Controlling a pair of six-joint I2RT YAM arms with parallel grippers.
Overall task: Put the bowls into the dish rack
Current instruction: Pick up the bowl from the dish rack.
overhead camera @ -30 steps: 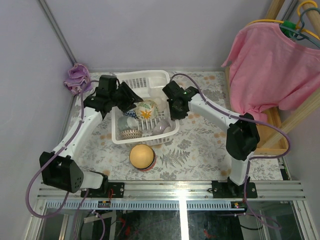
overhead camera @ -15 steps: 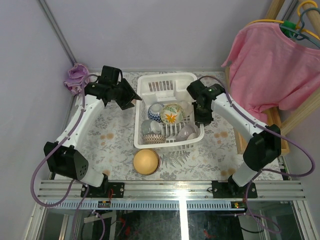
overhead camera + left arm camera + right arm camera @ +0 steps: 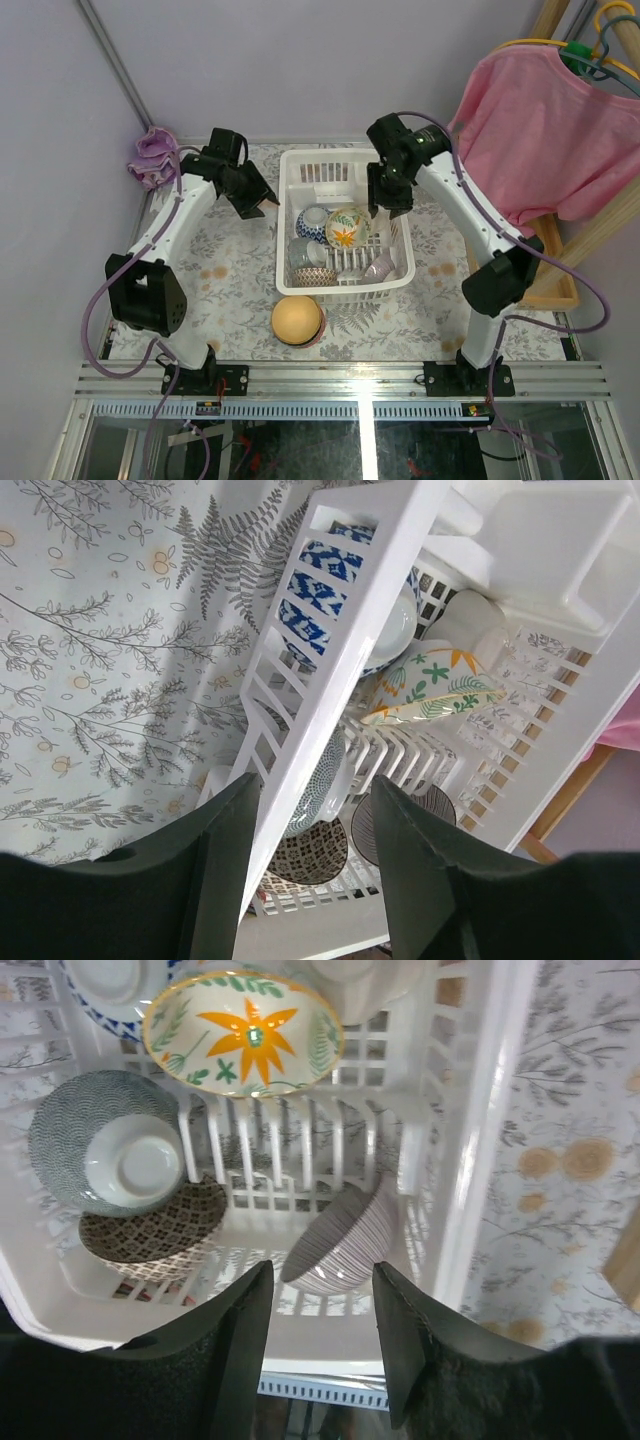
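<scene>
The white dish rack (image 3: pixel 330 156) stands mid-table with several bowls in it: a blue-white bowl (image 3: pixel 311 222), a flower bowl (image 3: pixel 348 226), a grey-speckled bowl (image 3: pixel 303 252), a brown patterned bowl (image 3: pixel 310 278) and a striped bowl (image 3: pixel 378 268). An orange-yellow bowl (image 3: pixel 296 318) sits upside down on the table in front of the rack. My left gripper (image 3: pixel 262 195) is open at the rack's left wall (image 3: pixel 340 630), which runs between its fingers. My right gripper (image 3: pixel 382 200) hangs open above the rack's right side, holding nothing. The striped bowl (image 3: pixel 345 1240) lies below its fingers.
A pink shirt (image 3: pixel 540 140) hangs on a wooden frame (image 3: pixel 560 285) at the right. A purple cloth (image 3: pixel 153 155) lies in the back left corner. A floral cloth (image 3: pixel 230 270) covers the table.
The rack has slid to the right with my right gripper on its right wall. That gripper has since let go, opened and lifted toward the back. My left gripper has barely moved.
</scene>
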